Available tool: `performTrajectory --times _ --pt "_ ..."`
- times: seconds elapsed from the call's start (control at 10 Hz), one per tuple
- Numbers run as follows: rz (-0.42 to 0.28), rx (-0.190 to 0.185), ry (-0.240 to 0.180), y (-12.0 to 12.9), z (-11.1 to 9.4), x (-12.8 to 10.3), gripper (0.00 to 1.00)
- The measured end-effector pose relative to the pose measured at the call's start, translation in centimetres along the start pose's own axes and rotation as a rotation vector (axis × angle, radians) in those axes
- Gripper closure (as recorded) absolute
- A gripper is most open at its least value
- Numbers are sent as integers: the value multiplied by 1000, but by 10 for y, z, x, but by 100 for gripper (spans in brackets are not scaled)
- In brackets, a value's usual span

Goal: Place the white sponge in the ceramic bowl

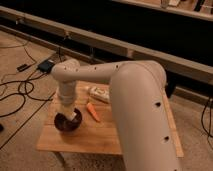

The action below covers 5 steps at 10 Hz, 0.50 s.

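One tool (70, 114) hangs over the ceramic bowl (67, 122), reaching down into it; its state cannot be told. Whether any of the white sponge is visible cannot be told either. Beside the bowl on the tabletop (107, 137) lie an orange carrot (93, 111) and a white tube (99, 93).

Dim, warm, blurred scene.
Overhead light whitened the arm (135, 100); the gripper (69, 116), at 8 o'clock, sat shadowed; 12 o'clock was black.

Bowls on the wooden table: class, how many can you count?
1: the ceramic bowl near the table's front-left, under the end effector. The arm may hide others.
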Motion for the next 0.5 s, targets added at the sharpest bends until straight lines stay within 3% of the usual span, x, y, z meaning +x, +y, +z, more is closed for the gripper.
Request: performTrajectory --times 0.5 --pt "14 -9 -16 -9 -7 -2 29"
